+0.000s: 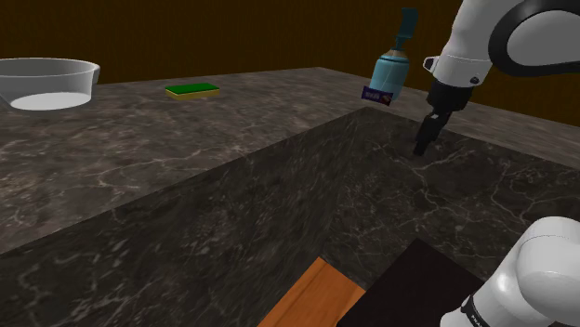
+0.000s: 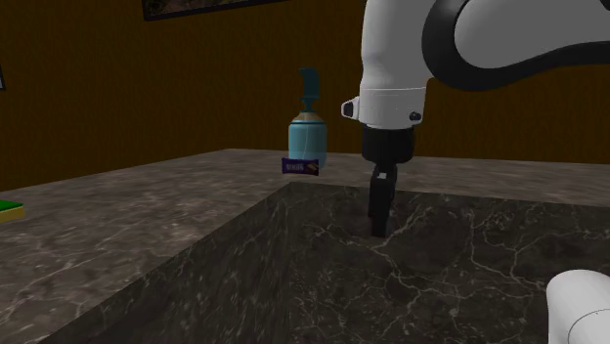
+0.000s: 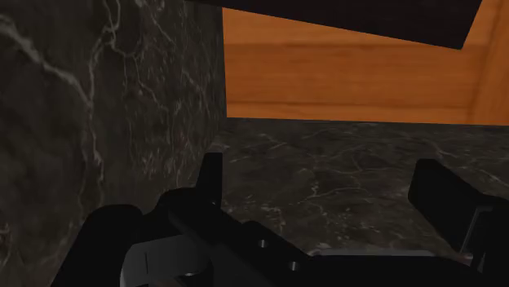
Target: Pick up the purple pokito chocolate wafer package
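The shoulder view takes in a clear bowl (image 1: 46,82) and a green-and-yellow sponge (image 1: 192,90) on the dark marble counter (image 1: 139,149). The wrist view shows the gripper (image 3: 320,167) with its fingers wide apart and nothing between them, low beside a marble wall. The purple wafer package (image 2: 301,166) stands on its long edge near the counter's corner, just in front of the blue spray bottle (image 2: 307,135). Its long side runs across the second exterior view.

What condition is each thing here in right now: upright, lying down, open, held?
gripper: open, empty, pointing down, apart from the package.
purple package: on the counter by the bottle's base, not held.
spray bottle: upright.
bowl: upright; contents unclear.
sponge: lying flat.
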Available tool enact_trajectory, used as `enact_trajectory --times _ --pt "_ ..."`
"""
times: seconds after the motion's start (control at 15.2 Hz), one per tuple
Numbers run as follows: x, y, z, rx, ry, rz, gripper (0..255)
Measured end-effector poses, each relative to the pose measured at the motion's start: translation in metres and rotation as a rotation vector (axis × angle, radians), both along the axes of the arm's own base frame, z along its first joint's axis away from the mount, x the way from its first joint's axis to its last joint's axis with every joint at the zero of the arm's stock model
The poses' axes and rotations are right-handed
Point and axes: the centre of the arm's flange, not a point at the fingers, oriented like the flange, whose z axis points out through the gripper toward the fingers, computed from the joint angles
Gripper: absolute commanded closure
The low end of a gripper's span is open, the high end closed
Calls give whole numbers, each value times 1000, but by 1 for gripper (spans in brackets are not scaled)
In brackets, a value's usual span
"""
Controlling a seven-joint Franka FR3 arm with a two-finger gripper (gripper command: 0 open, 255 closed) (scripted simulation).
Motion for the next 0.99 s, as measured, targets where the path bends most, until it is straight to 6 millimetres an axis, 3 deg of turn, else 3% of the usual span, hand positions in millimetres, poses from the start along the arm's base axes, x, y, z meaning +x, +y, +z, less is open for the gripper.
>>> enact_trajectory --times 0.33,0.99 --pt "23 -29 7 24 -35 -8 0" --pt "100 -130 28 101 -153 -36 0"
